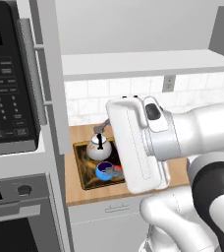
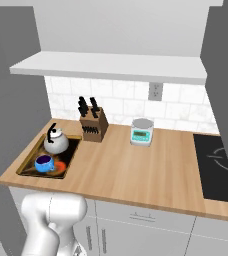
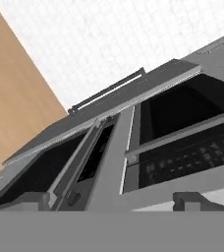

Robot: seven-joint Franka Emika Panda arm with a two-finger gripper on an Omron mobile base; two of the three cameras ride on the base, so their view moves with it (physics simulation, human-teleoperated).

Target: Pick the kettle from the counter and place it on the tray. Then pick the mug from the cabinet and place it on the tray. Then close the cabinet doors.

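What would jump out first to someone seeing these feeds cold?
Probably the tray at the counter's left end, already carrying both the kettle and the blue mug. Next, the open cabinet above, its white shelf bare, one door swung out at right. The knife block stands just right of the tray.

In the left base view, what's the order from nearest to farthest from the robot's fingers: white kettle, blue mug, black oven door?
1. Small round white-grey kettle, just below the fingers.
2. Squat bright blue mug, in front of the kettle.
3. Black glass oven door, far down at lower left.
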